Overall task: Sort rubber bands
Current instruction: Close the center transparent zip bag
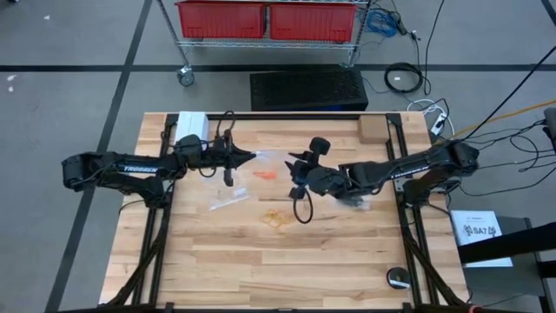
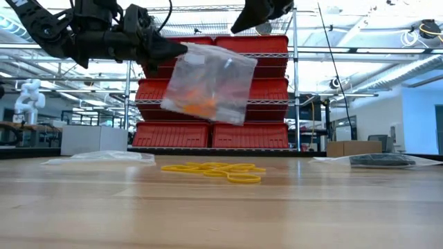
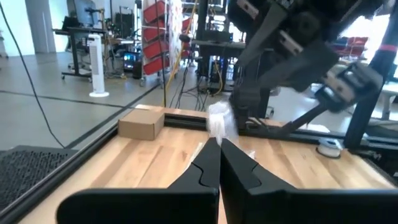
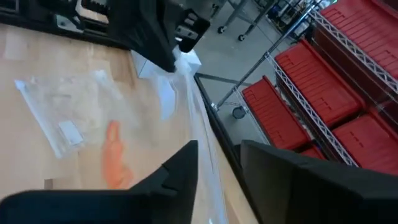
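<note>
A clear plastic bag (image 2: 208, 83) with orange rubber bands (image 2: 197, 107) inside hangs above the table's middle. My left gripper (image 2: 181, 50) is shut on its top and comes in from the left. My right gripper (image 1: 294, 174) is open at the bag's right side. In the right wrist view its fingers stand on either side of the bag's edge (image 4: 202, 137); I cannot tell whether they touch it. A pile of tan rubber bands (image 1: 280, 217) lies loose on the table nearer the near edge. An empty clear bag (image 1: 228, 198) lies flat to the left of them. My left gripper pinches the clear bag between its two fingers at the upper corner (image 2: 184, 61), coming in about level from the table's left. The bag hangs below the fingertips, lifted clear of the table and tilted, with the orange bands gathered in its lower part.
Another clear bag with dark contents (image 1: 360, 202) lies under the right arm. A cardboard box (image 1: 372, 128) and a white box (image 1: 191, 123) sit at the far edge. A small round black object (image 1: 398, 278) lies at the near right corner. Bare wood shows along the near side.
</note>
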### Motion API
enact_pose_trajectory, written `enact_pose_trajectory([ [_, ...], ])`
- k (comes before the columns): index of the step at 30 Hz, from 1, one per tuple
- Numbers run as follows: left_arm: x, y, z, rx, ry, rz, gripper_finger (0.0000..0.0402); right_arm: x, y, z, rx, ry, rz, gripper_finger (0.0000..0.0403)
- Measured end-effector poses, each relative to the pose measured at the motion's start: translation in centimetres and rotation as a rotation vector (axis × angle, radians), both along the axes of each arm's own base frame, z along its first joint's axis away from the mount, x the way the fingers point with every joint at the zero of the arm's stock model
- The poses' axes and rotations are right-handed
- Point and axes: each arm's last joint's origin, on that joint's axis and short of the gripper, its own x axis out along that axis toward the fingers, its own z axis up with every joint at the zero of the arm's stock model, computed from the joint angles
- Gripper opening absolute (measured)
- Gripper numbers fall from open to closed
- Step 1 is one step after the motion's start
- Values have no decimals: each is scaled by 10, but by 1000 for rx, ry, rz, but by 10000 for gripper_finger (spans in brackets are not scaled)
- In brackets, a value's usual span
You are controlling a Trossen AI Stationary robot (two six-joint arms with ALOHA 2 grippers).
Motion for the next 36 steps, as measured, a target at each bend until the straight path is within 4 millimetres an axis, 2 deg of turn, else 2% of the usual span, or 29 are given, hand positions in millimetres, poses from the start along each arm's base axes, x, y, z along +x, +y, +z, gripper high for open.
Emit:
enact_pose_trajectory([
  [6, 0, 0, -2, 40, 19, 5, 1, -6, -2, 10, 63, -61, 20, 141],
  [10, 0, 0, -2, 44, 22, 6, 1, -4, -11, 12, 267, -122, 129, 143],
  [13, 0, 0, -3, 69, 35, 4, 0, 2, -22, 6, 372, -127, 164, 143],
  [18, 1, -1, -3, 89, 40, 1, 0, 12, -41, -6, 356, -92, 146, 144],
  [23, 1, -2, -5, 106, 59, -5, 0, 18, -57, -8, 387, -109, 201, 144],
  [31, 1, -5, -6, 126, 60, -48, 0, 24, -75, 3, 430, -146, 323, 144],
  [36, 3, -10, -6, 158, 60, -74, 0, 40, -79, -5, 447, -100, 358, 144],
])
